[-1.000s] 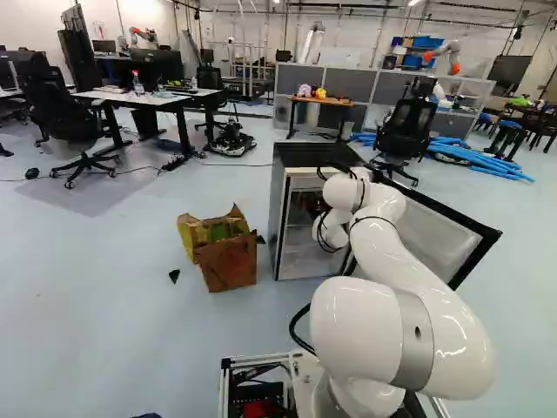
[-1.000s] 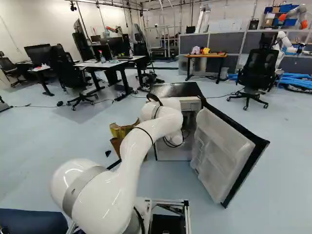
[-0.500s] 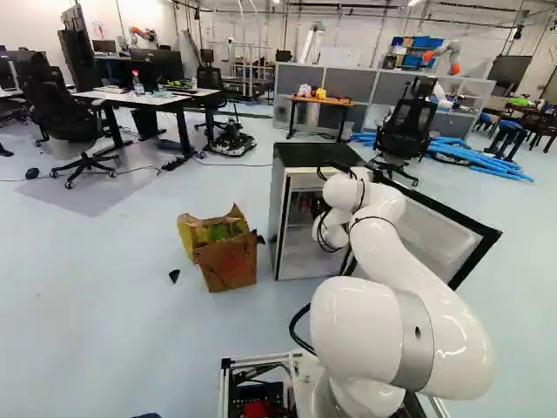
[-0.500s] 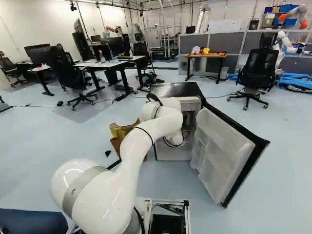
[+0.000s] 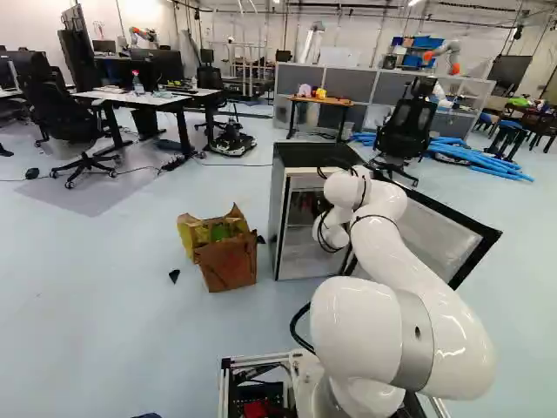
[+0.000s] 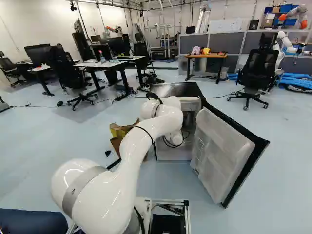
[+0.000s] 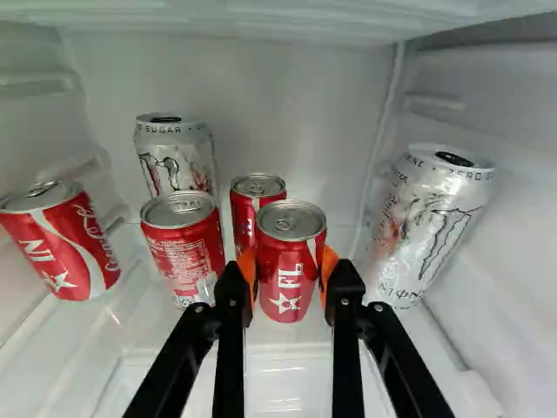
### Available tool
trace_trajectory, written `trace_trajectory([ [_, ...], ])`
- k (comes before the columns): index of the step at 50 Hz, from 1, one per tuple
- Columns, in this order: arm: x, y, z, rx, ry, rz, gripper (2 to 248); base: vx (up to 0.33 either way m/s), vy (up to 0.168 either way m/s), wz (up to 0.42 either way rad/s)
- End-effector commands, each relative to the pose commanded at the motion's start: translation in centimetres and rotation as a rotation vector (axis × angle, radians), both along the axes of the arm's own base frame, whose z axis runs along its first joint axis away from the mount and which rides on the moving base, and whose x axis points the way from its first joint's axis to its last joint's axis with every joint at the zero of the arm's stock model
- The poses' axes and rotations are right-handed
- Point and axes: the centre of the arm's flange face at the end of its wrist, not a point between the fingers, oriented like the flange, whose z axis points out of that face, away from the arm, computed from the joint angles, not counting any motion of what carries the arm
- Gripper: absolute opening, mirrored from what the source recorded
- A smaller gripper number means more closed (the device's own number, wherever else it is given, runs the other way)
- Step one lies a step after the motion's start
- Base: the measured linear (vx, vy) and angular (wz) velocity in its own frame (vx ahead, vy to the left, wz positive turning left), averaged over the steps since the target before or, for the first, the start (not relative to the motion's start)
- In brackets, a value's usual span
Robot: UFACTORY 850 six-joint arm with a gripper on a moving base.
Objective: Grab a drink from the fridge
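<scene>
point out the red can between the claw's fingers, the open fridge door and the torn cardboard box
red can (image 7: 292, 263): wrist view, front of its body
fridge door (image 6: 220, 155): right base view, its inner side
cardboard box (image 5: 228, 264): left base view, its brown side

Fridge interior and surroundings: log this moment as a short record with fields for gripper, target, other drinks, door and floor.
gripper: gripper shut on front red can, a pad against each side
target: front red can, upright; whether lifted, cannot tell
other red cans: back red can right behind it; two side red cans off to one side
silver cans: rear silver can behind the nearer side red can; lone silver can on the opposite side
door: fridge door wide open
floor: torn cardboard box beside fridge
</scene>
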Motion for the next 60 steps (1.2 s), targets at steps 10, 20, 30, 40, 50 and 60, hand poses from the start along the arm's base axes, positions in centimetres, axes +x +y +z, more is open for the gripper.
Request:
trace_trajectory([
  [10, -0.7, 0.2, 0.3, 0.006, 0.016, -0.001, 93, 0.0, 0.0, 0.0],
  [20, -1.4, 0.4, 0.7, 0.013, 0.033, -0.002, 93, 0.0, 0.0, 0.0],
  [30, -2.3, 0.7, 1.3, 0.02, 0.052, -0.003, 93, 0.0, 0.0, 0.0],
  [40, -3.1, 1.0, 2.9, 0.027, 0.067, -0.004, 93, 0.0, 0.0, 0.0],
  [50, -4.0, 1.3, 4.7, 0.032, 0.08, -0.004, 93, 0.0, 0.0, 0.0],
  [60, -5.1, 1.7, 6.6, 0.038, 0.096, -0.005, 93, 0.0, 0.0, 0.0],
])
